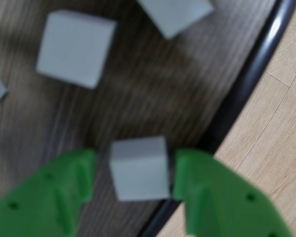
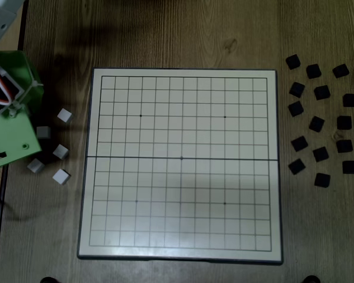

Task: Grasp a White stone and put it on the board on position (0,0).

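Wrist view: gripper (image 1: 135, 173) jaws are spread, green fingers (image 1: 54, 192) either side of a White stone (image 1: 139, 168); small gap on the left side, right finger looks touching or nearly so, too blurred to call. Not clamped. That stone sits right by the table's dark edge strip (image 1: 246, 79), with light wood floor (image 1: 281, 123) beyond it, so almost no room on that side. Two more white blocks (image 1: 75, 48) lie farther in on the dark wood table (image 1: 153, 98), well apart from the one between the fingers; a sliver of another shows at the frame's left border. Fixed view: the board (image 2: 180, 165) fills the table's middle, grid bare. Green arm body (image 2: 9, 112) is left of the board near the table's left edge, covering part of the white cluster; five white blocks (image 2: 61, 176) are visible between arm and board. Narrow lane there. Black blocks (image 2: 317, 124) scattered right of the board, well apart from the arm.
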